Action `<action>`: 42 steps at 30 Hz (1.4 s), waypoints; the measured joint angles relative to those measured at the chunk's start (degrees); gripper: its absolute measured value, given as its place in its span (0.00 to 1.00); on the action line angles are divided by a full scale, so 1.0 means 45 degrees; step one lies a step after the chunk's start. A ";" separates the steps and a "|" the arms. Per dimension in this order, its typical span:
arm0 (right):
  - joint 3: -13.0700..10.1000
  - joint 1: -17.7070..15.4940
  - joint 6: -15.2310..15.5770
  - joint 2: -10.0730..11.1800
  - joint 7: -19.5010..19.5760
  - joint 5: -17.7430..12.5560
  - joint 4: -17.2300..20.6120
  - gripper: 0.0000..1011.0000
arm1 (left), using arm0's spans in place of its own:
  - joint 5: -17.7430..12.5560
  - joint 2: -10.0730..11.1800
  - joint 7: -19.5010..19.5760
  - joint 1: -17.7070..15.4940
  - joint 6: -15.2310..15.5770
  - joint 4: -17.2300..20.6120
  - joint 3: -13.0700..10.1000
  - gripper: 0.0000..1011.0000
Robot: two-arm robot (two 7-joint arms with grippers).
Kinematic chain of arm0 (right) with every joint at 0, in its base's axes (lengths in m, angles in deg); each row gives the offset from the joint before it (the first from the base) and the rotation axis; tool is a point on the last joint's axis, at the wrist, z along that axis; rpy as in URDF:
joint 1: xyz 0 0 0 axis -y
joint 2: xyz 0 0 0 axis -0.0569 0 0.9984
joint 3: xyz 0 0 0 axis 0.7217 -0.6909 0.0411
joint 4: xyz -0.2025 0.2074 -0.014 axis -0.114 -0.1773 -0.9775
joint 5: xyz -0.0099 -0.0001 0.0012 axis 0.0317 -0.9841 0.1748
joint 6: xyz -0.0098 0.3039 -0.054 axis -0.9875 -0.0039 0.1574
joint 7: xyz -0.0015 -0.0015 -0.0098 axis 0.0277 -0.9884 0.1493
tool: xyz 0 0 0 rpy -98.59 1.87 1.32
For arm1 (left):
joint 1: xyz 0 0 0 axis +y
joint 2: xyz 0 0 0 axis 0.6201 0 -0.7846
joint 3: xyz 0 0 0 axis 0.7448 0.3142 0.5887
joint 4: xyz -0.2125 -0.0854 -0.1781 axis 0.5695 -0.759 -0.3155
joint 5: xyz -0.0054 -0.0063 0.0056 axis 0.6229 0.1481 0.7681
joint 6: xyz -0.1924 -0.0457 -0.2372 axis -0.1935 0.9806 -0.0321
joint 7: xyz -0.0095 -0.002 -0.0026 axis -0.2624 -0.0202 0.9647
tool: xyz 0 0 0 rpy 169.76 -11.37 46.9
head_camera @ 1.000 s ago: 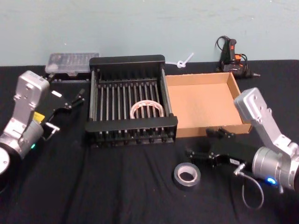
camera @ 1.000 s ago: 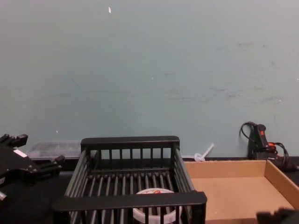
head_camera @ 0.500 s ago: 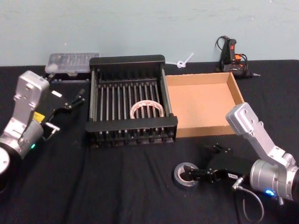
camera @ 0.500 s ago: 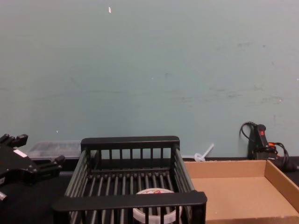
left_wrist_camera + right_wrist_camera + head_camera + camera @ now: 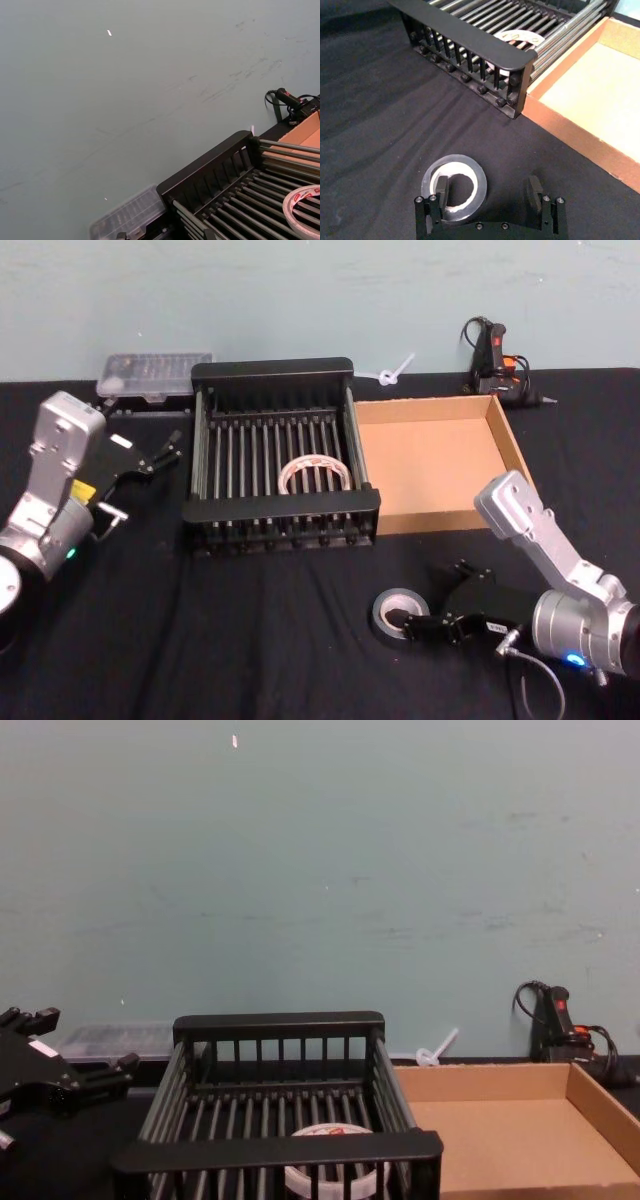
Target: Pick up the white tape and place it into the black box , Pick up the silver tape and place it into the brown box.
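The silver tape [image 5: 400, 613] [image 5: 454, 187] lies flat on the black cloth in front of the boxes. My right gripper [image 5: 432, 598] [image 5: 488, 189] is down at it and open: one finger stands in the roll's hole, the other outside the roll on the brown box's side. The white tape [image 5: 314, 473] [image 5: 520, 37] [image 5: 335, 1167] [image 5: 305, 207] lies inside the black box [image 5: 280, 508] [image 5: 278, 1148] [image 5: 470, 37]. To the right of it stands the brown box [image 5: 430, 460] [image 5: 500, 1130] [image 5: 590, 95], with nothing in it. My left gripper [image 5: 163, 453] [image 5: 80, 1042] hangs open left of the black box, holding nothing.
A clear plastic case [image 5: 155, 375] sits left of the black box's back end. A glue gun with its cord [image 5: 493, 355] and a white cable tie [image 5: 395, 370] lie at the table's back edge. Black cloth covers the table.
My right gripper has come down and toward me from beside the brown box's front wall to the silver tape, one finger now in its hole. The left arm has not moved.
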 joint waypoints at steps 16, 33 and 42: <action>0.0168 0.0148 0.0099 -0.0093 0.0001 0.0116 -0.0214 0.99 | 0.0000 0.0000 0.0000 0.0000 0.0000 0.0000 0.0000 0.99; 0.0168 0.0126 0.0128 -0.0081 0.0005 0.0136 -0.0208 0.85 | 0.0000 0.0001 0.0000 0.0000 0.0000 0.0000 0.0000 0.99; 0.0164 0.0126 0.0128 -0.0084 0.0006 0.0134 -0.0203 0.59 | -0.0001 0.0000 0.0000 0.0000 0.0000 0.0001 0.0000 0.99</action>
